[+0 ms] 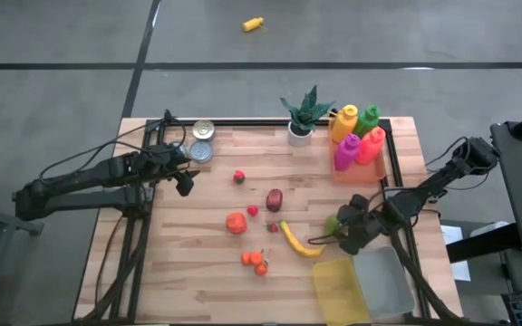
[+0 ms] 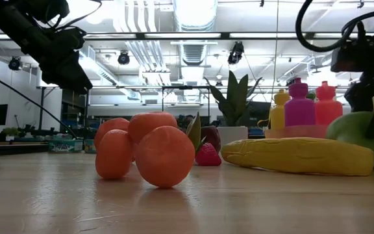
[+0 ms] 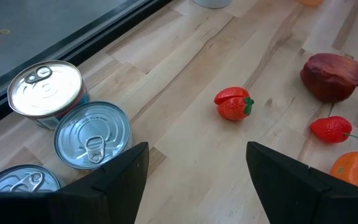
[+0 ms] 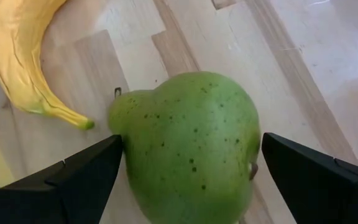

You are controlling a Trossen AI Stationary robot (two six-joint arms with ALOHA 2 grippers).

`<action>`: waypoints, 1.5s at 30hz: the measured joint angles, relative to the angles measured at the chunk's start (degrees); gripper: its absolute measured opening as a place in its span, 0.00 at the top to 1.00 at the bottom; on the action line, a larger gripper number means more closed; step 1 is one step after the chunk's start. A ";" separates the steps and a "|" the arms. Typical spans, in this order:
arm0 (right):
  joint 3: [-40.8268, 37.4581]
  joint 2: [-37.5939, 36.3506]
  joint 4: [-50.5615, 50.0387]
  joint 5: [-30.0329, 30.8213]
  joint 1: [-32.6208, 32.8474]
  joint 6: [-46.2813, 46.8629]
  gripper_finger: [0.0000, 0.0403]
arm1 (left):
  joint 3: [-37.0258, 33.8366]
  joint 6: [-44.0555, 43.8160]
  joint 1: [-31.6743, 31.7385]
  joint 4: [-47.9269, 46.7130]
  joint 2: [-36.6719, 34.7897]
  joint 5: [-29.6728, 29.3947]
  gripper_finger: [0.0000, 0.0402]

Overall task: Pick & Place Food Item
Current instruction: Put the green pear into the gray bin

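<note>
two dark fingers of the right gripper (image 4: 188,180) stand spread around the speckled green plastic pear (image 4: 188,146), on the wood table (image 4: 328,56) beside the curved yellow banana (image 4: 17,62). it looks light, stiff and slick; grip its widest belly. farther off, the left gripper (image 1: 185,179) hovers half-spread, empty.
</note>
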 joint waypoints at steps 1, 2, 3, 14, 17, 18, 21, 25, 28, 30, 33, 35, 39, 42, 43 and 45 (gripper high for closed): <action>0.00 0.00 0.06 -0.21 -0.05 -0.36 0.05 | 0.00 0.00 0.01 -0.01 -0.01 0.00 0.31; 0.00 0.00 0.14 -0.27 -0.06 -0.58 0.06 | 0.02 0.00 0.02 0.02 -0.02 -0.01 0.31; 0.00 0.00 0.27 -0.27 -0.04 -0.77 0.06 | 0.01 0.00 0.02 0.00 0.01 0.00 0.31; 0.00 -0.04 2.12 -0.30 0.00 -2.89 0.28 | 0.02 0.00 -0.01 -0.01 0.00 -0.01 0.31; 0.00 -0.04 2.52 -0.58 0.02 -3.60 0.29 | 0.01 0.00 0.00 -0.01 -0.02 0.00 0.31; 0.00 -0.04 2.52 -0.64 0.06 -3.76 0.29 | 0.02 0.00 0.01 0.01 0.00 -0.01 0.31; 0.00 -0.04 2.58 -0.69 0.04 -3.94 0.29 | 0.00 0.00 0.02 0.02 0.01 -0.01 0.31; 0.00 -0.04 2.76 -0.69 0.04 -3.94 0.29 | 0.00 0.00 -0.01 0.00 -0.02 -0.01 0.31; 0.00 -0.04 2.76 -0.69 0.04 -3.94 0.29 | 0.02 0.00 0.02 -0.01 -0.01 0.01 0.31; 0.00 -0.04 2.76 -0.69 0.04 -3.94 0.29 | 0.00 0.00 0.02 0.02 -0.02 -0.01 0.31; 0.28 -0.04 2.10 -0.68 0.04 -3.99 0.30 | 0.00 0.00 0.02 0.02 0.00 0.00 0.31; 1.46 -0.02 0.59 -0.67 -0.01 -4.19 0.30 | 0.00 0.00 0.01 0.00 0.00 0.00 0.31; 5.32 -0.02 -6.50 -0.49 0.00 -4.13 0.30 | 0.00 0.00 0.00 0.00 0.01 -0.01 0.31; 9.46 -0.02 -12.91 -0.27 -0.02 -2.66 0.30 | 0.00 0.00 -0.01 0.00 0.00 -0.01 0.31; 10.82 -0.02 -15.40 -0.27 -0.12 -2.14 0.30 | 0.02 0.00 0.02 0.01 -0.01 0.00 0.31; 13.76 -0.02 -20.13 -0.27 -0.40 -0.73 0.30 | 0.01 0.00 0.01 0.01 0.00 -0.01 0.31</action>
